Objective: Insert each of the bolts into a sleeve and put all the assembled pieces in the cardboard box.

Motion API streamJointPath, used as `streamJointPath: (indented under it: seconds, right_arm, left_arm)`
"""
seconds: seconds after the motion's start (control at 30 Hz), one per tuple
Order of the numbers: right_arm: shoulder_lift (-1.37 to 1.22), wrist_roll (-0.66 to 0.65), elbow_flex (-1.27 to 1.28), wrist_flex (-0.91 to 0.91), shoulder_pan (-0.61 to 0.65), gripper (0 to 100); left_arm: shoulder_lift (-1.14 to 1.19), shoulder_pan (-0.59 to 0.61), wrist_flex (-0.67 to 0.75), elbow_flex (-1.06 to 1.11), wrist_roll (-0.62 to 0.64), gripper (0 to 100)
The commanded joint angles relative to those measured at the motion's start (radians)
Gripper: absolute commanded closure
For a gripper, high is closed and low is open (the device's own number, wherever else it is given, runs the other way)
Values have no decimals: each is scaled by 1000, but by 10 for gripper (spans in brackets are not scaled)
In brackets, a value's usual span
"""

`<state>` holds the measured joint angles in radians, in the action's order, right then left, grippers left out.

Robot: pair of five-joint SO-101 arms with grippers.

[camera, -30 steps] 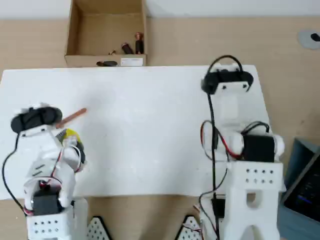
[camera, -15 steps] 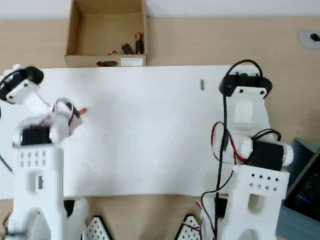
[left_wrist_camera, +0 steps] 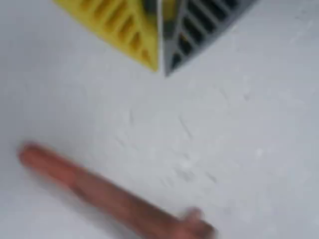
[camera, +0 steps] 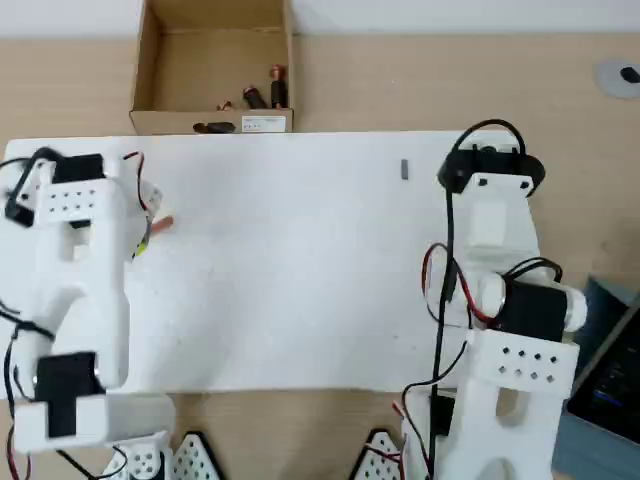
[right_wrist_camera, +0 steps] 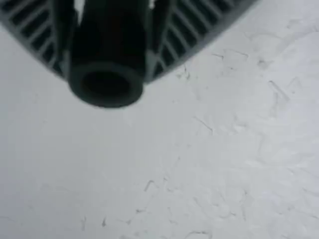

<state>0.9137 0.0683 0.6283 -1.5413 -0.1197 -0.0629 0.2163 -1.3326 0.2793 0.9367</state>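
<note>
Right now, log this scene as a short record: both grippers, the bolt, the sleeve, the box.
left gripper: shut, empty, close to the bolt but not touching it
bolt: copper, lying flat on the white mat, free
right gripper: shut on a black sleeve, open end facing the wrist camera
small dark piece: on the mat by the right arm, too small to identify
cardboard box: beyond the mat, holds a few assembled pieces

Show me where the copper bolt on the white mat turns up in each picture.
High view: the bolt pokes out beside the left arm.
Left wrist view: it lies flat near the left gripper.
Right wrist view: a dark sleeve in the right gripper.
Shared landmark: the white mat.
</note>
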Motion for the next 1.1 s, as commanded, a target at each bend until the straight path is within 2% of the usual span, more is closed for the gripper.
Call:
streamJointPath:
  seconds: [0.0, 0.17, 0.6, 0.83, 1.07]
  right_arm:
    - [31, 6, 1, 15, -15, 989]
    - [31, 5, -1, 15, -12, 989]
    - [27, 2, 1, 18, -12, 989]
    - [25, 2, 1, 17, -12, 989]
    - [25, 2, 1, 15, -12, 989]
  left_arm:
    - [48, 51, -5, -63, 77, 997]
    - [111, 94, 14, -84, 164, 996]
    - [122, 92, 115, -80, 187, 992]
    - [124, 87, 123, -81, 187, 839]
    - [124, 87, 117, -52, 187, 862]
